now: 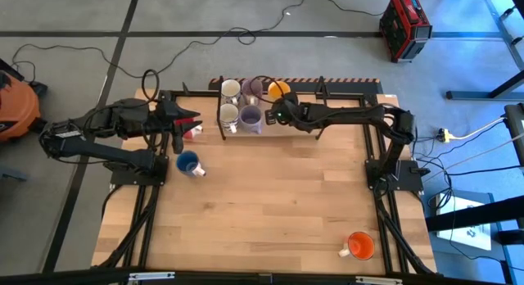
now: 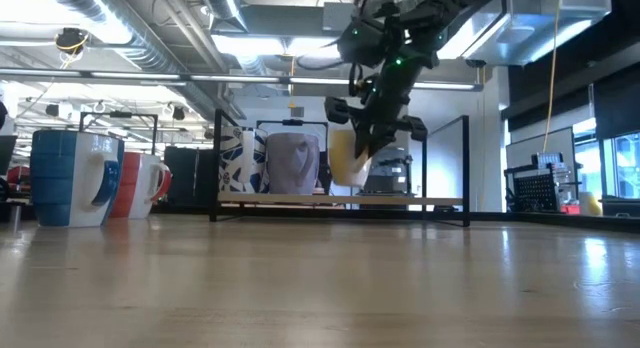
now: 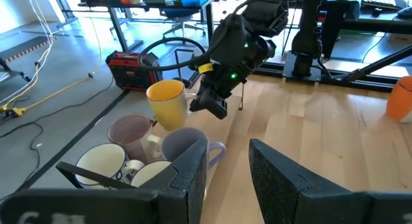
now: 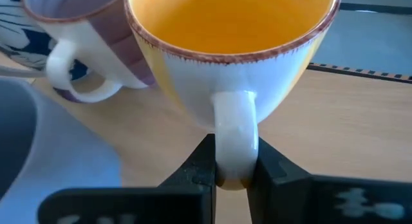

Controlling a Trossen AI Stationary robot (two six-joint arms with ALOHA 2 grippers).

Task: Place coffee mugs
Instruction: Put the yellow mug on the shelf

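A yellow-orange mug [image 1: 278,88] is held by my right gripper [image 1: 279,102] over the far middle of a black rack [image 1: 219,125] at the table's far edge. The rack holds two white mugs [image 1: 231,88] [image 1: 228,115] and two lavender mugs [image 1: 252,88] [image 1: 250,117]. My left gripper [image 3: 228,179] is open and empty just left of the rack, next to a red mug [image 1: 193,133]. A blue mug [image 1: 188,162] stands on the table near it. An orange mug [image 1: 360,246] stands at the near right. My right gripper pinches the yellow-orange mug's white handle [image 4: 235,143] between its two fingers [image 4: 205,166], at the loop's outer part. The fingers come slanting down from the right. The mug is tilted, mouth toward the wrist camera, and in the low view [image 2: 345,158] it hangs just above the rack's shelf.
The rack's frame posts [image 2: 215,163] stand around the mugs. The blue mug [image 2: 70,178] and red mug [image 2: 140,183] stand left of the rack. Black rails [image 1: 368,95] edge the table. Bare wood [image 1: 278,203] lies in the middle and near part.
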